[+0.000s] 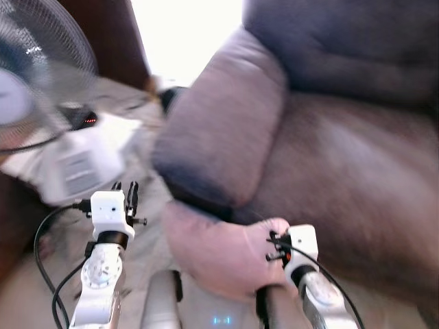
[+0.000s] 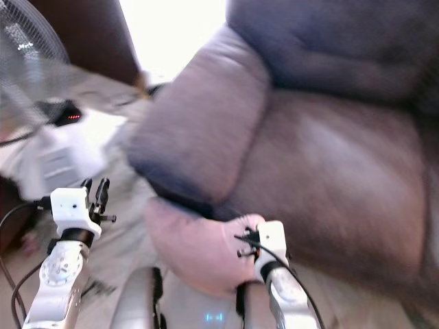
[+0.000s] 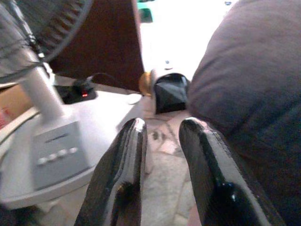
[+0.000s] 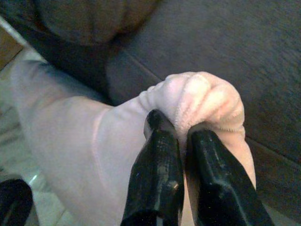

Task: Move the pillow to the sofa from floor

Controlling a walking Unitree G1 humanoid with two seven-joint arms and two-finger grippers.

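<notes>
Tiled floor (image 3: 164, 188) is seen in front of the robot, w/ views blurred. Nearest, the right hand (image 4: 181, 136) is clamped on a bunched corner of the pink pillow (image 1: 219, 250). Pillow is held low, against the sofa (image 1: 329, 171) front, under the armrest (image 1: 219, 130). Left hand (image 3: 162, 136) is raised beside it, fingers (image 3: 122, 165) parted, nothing gripped. Further off, a white fan (image 1: 41, 89) and a power strip (image 3: 77, 90) are seen.

Head stereo pair looks down, sharing sofa (image 1: 329, 157); wrist cameras close along fingers.
</notes>
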